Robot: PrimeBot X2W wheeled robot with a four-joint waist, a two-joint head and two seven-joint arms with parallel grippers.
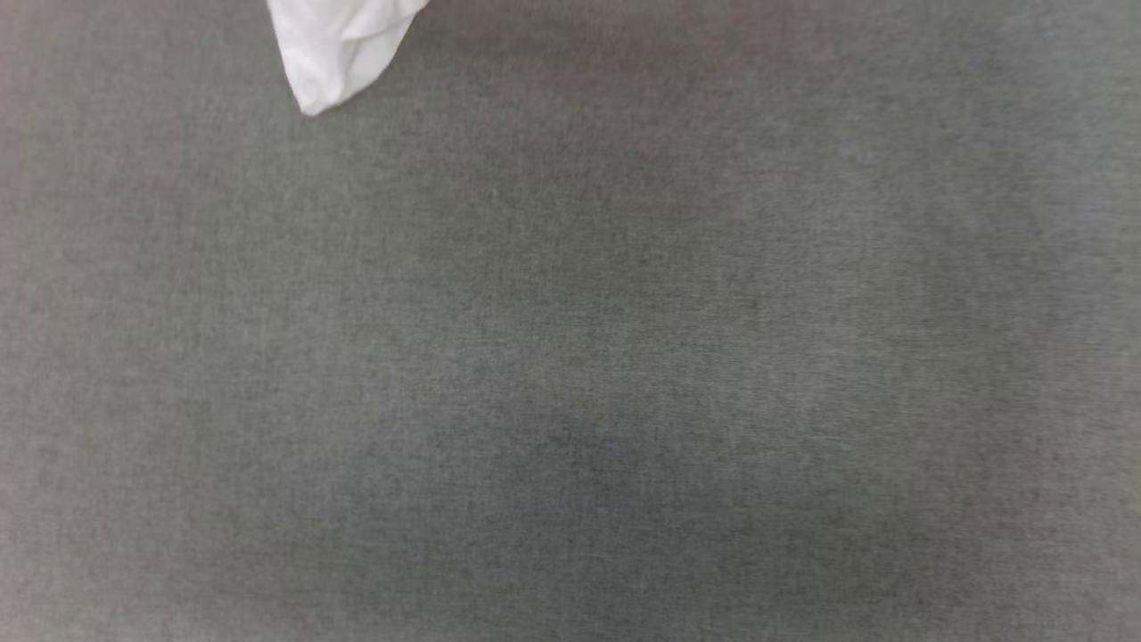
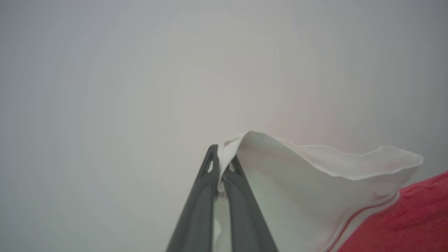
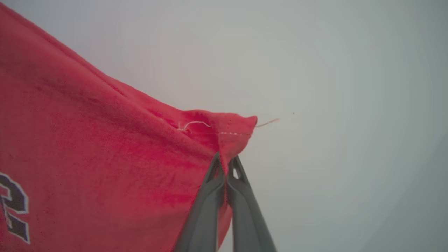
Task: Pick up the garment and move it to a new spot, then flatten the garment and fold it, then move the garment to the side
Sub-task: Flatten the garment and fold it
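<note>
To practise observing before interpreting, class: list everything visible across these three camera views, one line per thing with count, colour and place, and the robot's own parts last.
garment: one, red with dark white-edged lettering, plus a white sleeve with red-white trim; held up by both grippers, a white fold hanging into the top left of the head view.
surface: one, grey, woven-looking; spanning the head view.
left gripper: one, dark grey; shut on the white sleeve's edge.
right gripper: one, dark grey; shut on a red hem corner.
</note>
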